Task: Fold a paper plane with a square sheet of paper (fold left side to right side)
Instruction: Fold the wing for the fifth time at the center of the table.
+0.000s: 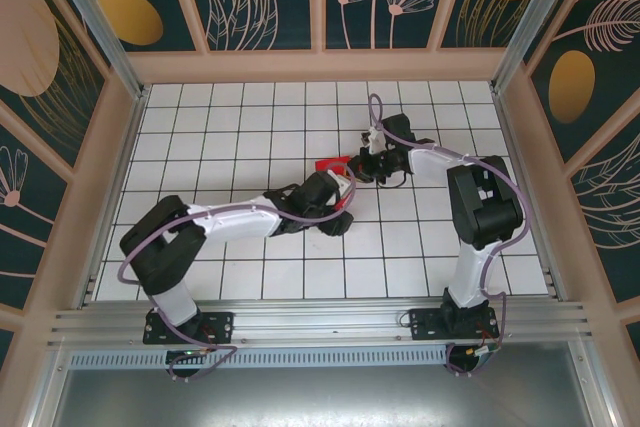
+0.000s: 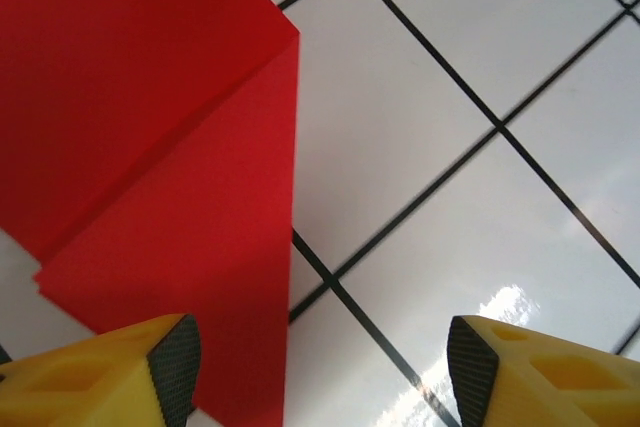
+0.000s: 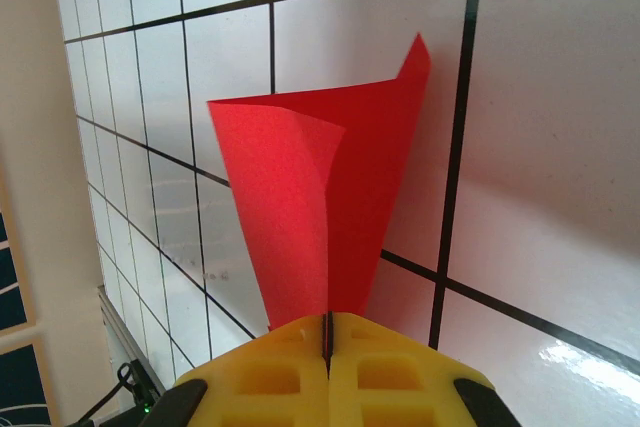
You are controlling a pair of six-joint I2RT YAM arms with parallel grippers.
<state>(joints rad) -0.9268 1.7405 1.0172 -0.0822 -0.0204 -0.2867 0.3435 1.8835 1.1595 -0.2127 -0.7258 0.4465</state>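
Pinching the paper (image 3: 330,187), is the right gripper (image 3: 327,332)?
— Yes, clenched on its edge; it fans out ahead of the fingertips
— And the left gripper (image 2: 320,372)?
— Spread apart, grasping nothing; the paper lies beneath one pad (image 2: 176,372), its edge reaching into the gap

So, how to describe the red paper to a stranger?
Find the white tiled table, then look near its middle. The folded red paper is there, one end pinched in the right gripper's shut yellow jaws. Nothing else on the tiles is red.
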